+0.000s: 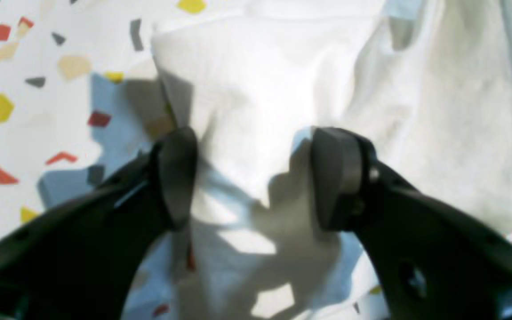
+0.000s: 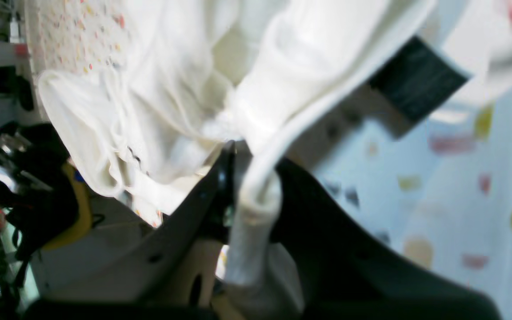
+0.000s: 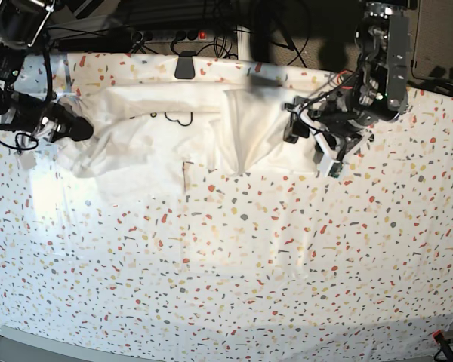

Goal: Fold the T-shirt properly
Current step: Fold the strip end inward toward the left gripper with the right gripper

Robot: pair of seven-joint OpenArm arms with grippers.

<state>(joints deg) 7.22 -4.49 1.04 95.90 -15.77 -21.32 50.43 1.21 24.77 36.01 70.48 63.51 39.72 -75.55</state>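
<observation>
The T-shirt lies crumpled along the far edge of the desk. Right pincer: clenched on a rolled shirt edge. Left pincer: released, jaws straddling a shirt fold.

Large white cotton T-shirt print hidden in folds, only dark squiggles at base view's upper centre. Right black claw tips buried in cloth, blurred. Speckled white table flecks smeared at right. Left black claw bases cut off at bottom edge.
</observation>
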